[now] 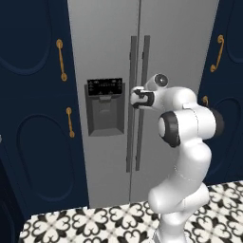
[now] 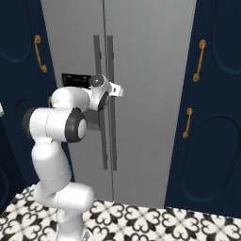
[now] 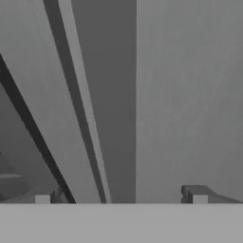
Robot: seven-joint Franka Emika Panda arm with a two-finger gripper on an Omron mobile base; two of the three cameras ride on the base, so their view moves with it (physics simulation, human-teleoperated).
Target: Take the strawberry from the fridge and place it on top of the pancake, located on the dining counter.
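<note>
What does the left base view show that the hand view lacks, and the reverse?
Left base view: the tall light-grey two-door fridge whole and closed, its black dispenser panel, navy cabinets with gold handles, patterned floor tiles, the white arm. Hand view: the open gripper with grey finger tips spread wide. Both: a long grey bar handle, close by.

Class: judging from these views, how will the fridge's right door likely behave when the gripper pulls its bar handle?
The fridge door is tall and rigid, so it probably swings stiffly. The bar handle looks smooth, so the open gripper might slip.
</note>
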